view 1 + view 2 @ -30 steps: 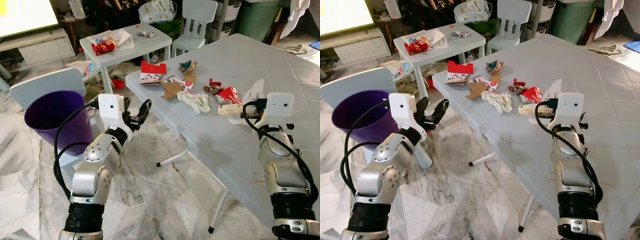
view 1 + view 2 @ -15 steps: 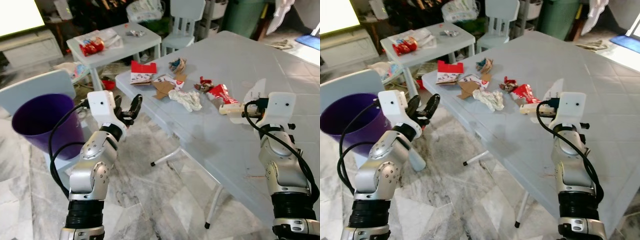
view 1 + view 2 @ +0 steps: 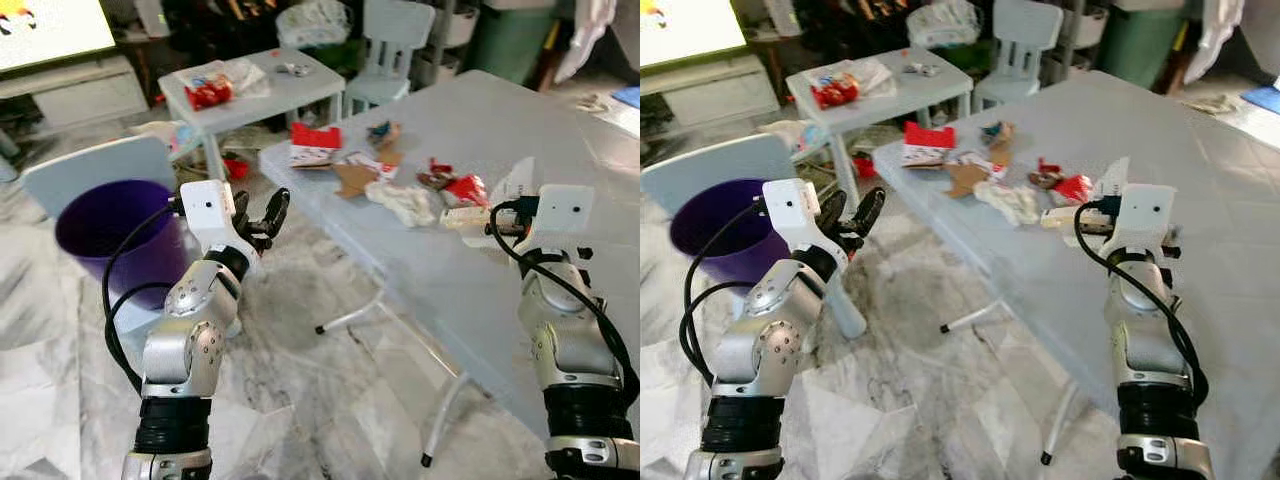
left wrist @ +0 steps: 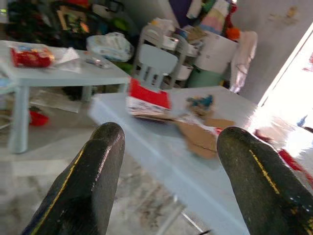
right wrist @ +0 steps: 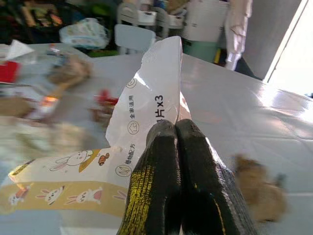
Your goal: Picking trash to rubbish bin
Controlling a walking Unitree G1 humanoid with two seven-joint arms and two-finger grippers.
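Fingers (image 5: 168, 161) stay clamped on wrapper (image 5: 146, 127); camera shifted.

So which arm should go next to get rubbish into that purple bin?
Probably the right. The right gripper is already shut on a wrapper above the table, so it has something to drop. The left gripper is open and holds nothing, though it hangs nearer the bin.

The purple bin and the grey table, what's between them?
In the left eye view, the left gripper, fingers open, hangs over bare marble floor between the purple bin and the grey table.
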